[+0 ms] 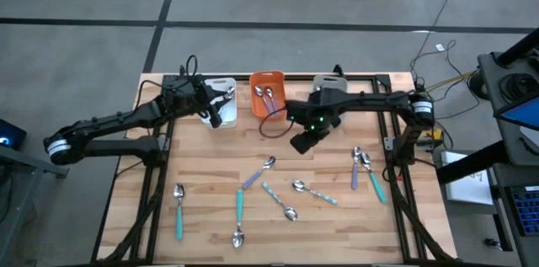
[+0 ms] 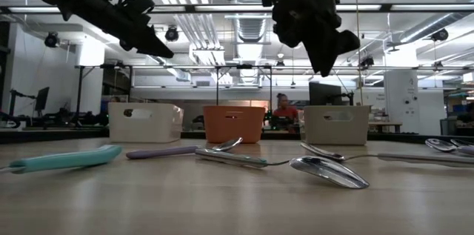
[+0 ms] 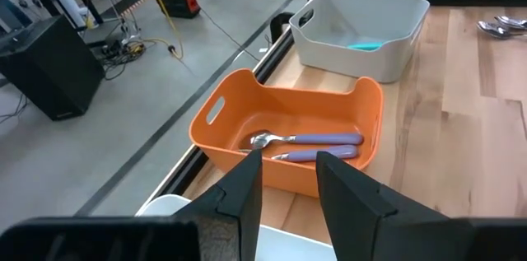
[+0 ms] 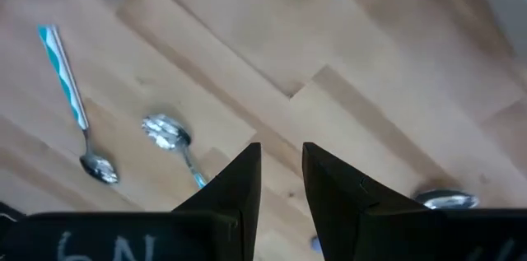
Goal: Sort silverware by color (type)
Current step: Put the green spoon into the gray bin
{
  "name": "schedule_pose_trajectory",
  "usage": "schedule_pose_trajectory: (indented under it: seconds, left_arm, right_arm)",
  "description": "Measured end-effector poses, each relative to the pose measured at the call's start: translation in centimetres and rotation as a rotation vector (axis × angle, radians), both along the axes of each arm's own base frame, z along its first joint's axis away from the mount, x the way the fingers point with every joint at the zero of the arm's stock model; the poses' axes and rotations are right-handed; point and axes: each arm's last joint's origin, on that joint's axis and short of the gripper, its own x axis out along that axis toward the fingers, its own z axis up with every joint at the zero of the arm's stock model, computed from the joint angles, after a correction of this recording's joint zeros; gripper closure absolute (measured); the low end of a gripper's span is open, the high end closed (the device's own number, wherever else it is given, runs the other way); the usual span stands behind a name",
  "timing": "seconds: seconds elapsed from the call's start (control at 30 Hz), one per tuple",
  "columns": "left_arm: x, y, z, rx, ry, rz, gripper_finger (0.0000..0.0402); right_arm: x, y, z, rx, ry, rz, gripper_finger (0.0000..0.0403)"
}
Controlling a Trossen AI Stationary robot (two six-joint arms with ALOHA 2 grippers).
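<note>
Pale wooden surface [image 1: 210,216] on a dark frame, concrete floor around it, lab room behind. Three bins sit in a row at the 12 o'clock edge: white bin [image 1: 221,98], orange bin [image 1: 267,92], grey bin [image 1: 327,84].

Progress, judged: early to middle. The orange bin holds two purple-handled spoons [image 3: 309,139]; something teal [image 3: 362,45] lies in the grey bin; contents of the white bin cannot be told. Most of the silverware is unsorted, lying loose on the surface from centre toward 6 o'clock and 3 o'clock: two teal-handled spoons [image 1: 178,208] at about 7 o'clock, a lavender one [image 1: 257,173] near centre, pale-blue ones [image 1: 313,190] just past it, and a pair [image 1: 364,166] at 3 o'clock.

Spoons: small, shiny metal bowls, slim coloured handles, all lying flat.

Left end effector [image 3: 288,187] hangs over the white bin, fingers slightly parted, grasping nothing. Right end effector [image 4: 282,180] hovers above bare wood near centre, fingers also slightly parted and empty.
</note>
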Motion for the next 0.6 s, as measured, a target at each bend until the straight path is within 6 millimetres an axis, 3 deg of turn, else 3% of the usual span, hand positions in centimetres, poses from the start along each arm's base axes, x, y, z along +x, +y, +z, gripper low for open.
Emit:
schedule_pose_trajectory:
  seconds: [0.2,0.6]
  left_arm:
    - [0.0,0.0,0.0,0.000,0.000,0.000,0.0303]
    - [0.0,0.0,0.0,-0.010,-0.002,0.002,0.0303]
  right_arm:
    - [0.4,3.5,-0.1,0.003,0.004,0.062,0.0321]
    - [0.6,13.7,-2.4,-0.015,0.016,0.384,0.0321]
